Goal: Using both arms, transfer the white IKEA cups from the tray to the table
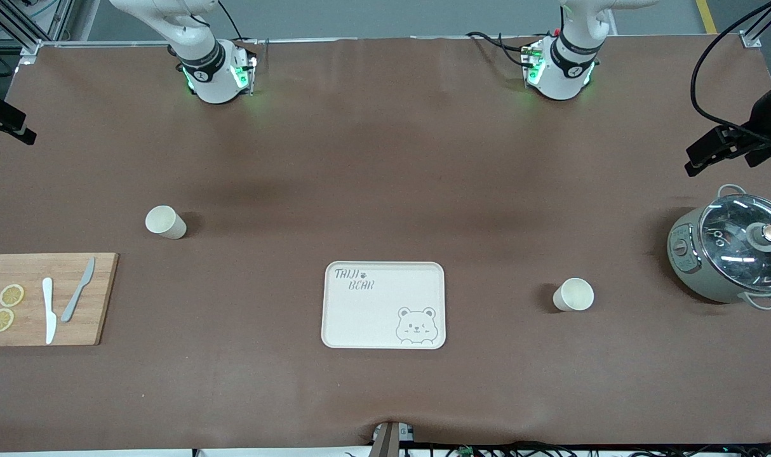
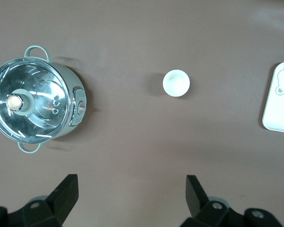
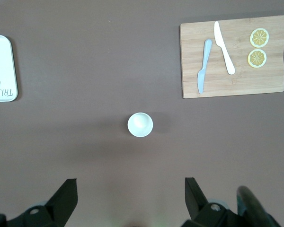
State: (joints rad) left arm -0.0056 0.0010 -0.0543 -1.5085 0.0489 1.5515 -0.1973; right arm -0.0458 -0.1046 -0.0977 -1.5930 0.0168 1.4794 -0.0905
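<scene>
Front view shows the brown table (image 1: 385, 158) with a bear-printed tray (image 1: 383, 304) at its middle, near the camera's edge. One white cup (image 1: 166, 222) stands upright toward the right arm's end, at about ten o'clock from the tray and well apart from it. The other white cup (image 1: 573, 294) stands toward the left arm's end, at about three o'clock from the tray, between the tray and a grey-green pot (image 1: 728, 251) with a glass lid.

A wooden cutting board (image 1: 46, 298) lies at the right arm's end, at about eight o'clock from the first cup, carrying two lemon slices (image 1: 6, 308), a white knife (image 1: 48, 310) and a grey knife (image 1: 78, 289).

The left gripper (image 2: 131, 198) hangs high over the table, its fingers spread wide and holding nothing; in the left wrist view the second cup (image 2: 176, 83) sits on the table between the pot (image 2: 35, 104) and the tray's corner (image 2: 278, 99), well clear of the fingers (image 2: 66, 191).

The right gripper (image 3: 131, 198) hangs likewise, fingers (image 3: 66, 194) spread and bare, with the first cup (image 3: 140, 124) below and apart from them, near the board (image 3: 234, 56).
</scene>
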